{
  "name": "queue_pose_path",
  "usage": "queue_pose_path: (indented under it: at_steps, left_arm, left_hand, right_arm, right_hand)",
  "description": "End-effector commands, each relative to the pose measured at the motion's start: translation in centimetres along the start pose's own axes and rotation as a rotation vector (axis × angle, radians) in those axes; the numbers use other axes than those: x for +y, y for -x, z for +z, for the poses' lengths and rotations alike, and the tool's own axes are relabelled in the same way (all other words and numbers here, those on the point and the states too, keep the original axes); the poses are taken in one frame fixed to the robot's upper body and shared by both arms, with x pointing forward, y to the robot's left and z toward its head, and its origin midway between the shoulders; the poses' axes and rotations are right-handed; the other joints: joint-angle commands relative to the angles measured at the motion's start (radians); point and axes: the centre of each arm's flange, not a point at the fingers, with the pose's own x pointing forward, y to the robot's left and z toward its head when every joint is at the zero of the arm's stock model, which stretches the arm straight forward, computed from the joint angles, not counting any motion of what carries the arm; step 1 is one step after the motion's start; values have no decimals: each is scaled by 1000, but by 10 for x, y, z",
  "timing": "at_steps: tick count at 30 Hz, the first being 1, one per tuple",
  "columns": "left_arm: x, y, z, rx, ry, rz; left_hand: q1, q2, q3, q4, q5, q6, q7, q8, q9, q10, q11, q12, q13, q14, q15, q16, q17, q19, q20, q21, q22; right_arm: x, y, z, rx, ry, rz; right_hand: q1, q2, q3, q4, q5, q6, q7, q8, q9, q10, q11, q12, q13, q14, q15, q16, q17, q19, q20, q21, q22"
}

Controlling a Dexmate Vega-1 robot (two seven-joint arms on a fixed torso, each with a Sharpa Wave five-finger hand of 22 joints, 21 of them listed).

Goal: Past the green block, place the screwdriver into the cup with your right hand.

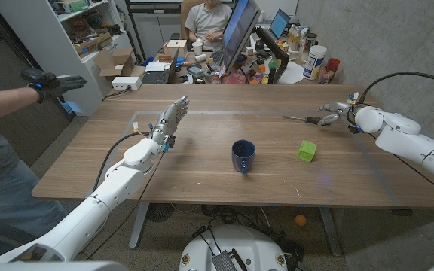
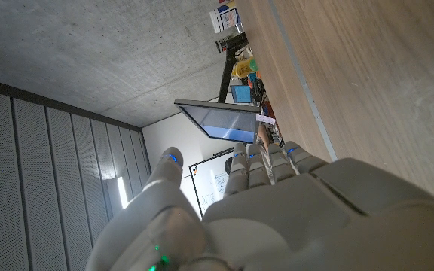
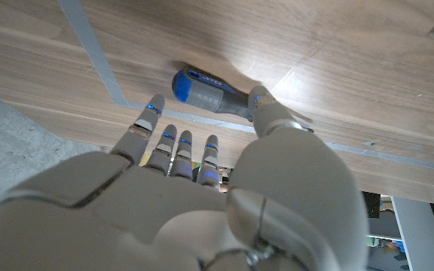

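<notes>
Across the head view stretches the wooden table, marked with a pale taped outline, and behind its far edge sits a cluttered desk with a monitor where a person is seated; another person's gloved hand reaches in from the picture's left edge. Over the table's left part the robot's left hand stands raised with its fingers straight, apart and holding nothing; the left wrist view shows that left hand from behind, its fingers stretched out toward the room, with bare wood only off to one side. At the far right the right hand is down at the screwdriver, which lies on the table near the far edge with its thin shaft pointing toward the middle. In the right wrist view the right hand is spread over the tool's blue and grey handle, the thumb touching it and the other fingers apart just beside it; whether it truly grips the handle I cannot tell. Near the table's middle stands the dark blue cup, upright with its handle toward the front. Right of the cup and in front of the screwdriver, apart from both, sits the small green block.
</notes>
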Motion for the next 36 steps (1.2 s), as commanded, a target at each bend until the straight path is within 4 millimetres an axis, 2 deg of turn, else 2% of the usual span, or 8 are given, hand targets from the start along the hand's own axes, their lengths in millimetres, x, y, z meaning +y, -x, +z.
queue_pose_path:
  at_steps: [1,13,19,22,23,26,31,36]
  left_arm:
    - [1,1,-3,7,8,8]
    - [0,0,-5,15,17,7]
    - [-1,1,-6,15,22,14]
    - [-1,1,-7,14,24,15]
    - [-1,1,-7,14,24,15]
    - [-2,1,-7,15,26,16]
    - [-3,3,-8,16,29,18]
    - [-4,3,-8,14,31,20]
  left_hand:
    - [4,10,-2,1,0,14,-1,1,5,5,-1,3,1,1,5,6,2,-9,5,4,5]
    - [3,11,-3,1,0,15,-1,1,5,5,-7,3,1,2,4,7,2,-13,11,4,6]
    - [3,11,-4,1,0,18,-1,2,5,4,-8,3,1,3,3,7,2,-14,14,4,6]
    - [3,11,-4,1,0,18,-1,1,5,5,-7,3,1,3,4,7,3,-14,14,4,6]
    - [3,11,-4,1,0,18,-2,1,5,5,-8,3,1,3,2,7,3,-15,13,4,6]
    - [2,11,-4,1,0,18,-1,1,5,5,-9,3,1,3,3,7,3,-15,14,5,6]
    - [2,11,-5,1,0,18,-1,1,5,6,-8,4,1,3,3,7,3,-15,15,5,6]
    - [2,12,-5,1,0,18,-2,1,5,7,-9,4,1,3,4,7,3,-16,18,5,6]
  right_arm:
    - [11,-9,-10,18,-32,23]
    - [12,-15,-14,38,-32,35]
    - [14,-16,-14,49,-20,33]
    - [16,-16,-14,52,-12,23]
    - [16,-16,-13,55,-12,23]
    - [18,-15,-12,64,-11,-6]
    - [21,-14,-12,84,-10,-36]
    - [25,-14,-12,100,-9,-44]
  right_hand:
    - [3,-6,4,5,5,2,2,8,2,11,-2,8,1,10,-3,6,4,12,4,5,3]
    - [-2,-6,5,10,6,15,0,14,2,21,-4,12,1,18,-2,8,6,16,2,3,3]
    - [-4,-5,7,12,8,42,-7,24,2,40,-7,19,2,55,-3,21,8,47,10,11,4]
    - [-3,-6,9,12,10,70,-23,33,2,68,-11,28,2,85,-10,29,8,78,9,18,4]
    - [-3,-5,11,13,11,79,-24,35,2,79,-26,30,2,105,-13,35,9,93,10,21,4]
    - [2,-4,15,12,14,129,-44,49,2,123,-37,41,2,164,-26,52,9,135,7,30,5]
    - [19,3,23,10,19,265,-86,89,2,255,-105,68,3,302,-65,90,11,258,-20,56,7]
    - [28,11,22,11,18,331,-102,108,2,314,-120,78,3,365,-78,110,15,308,-27,67,8]
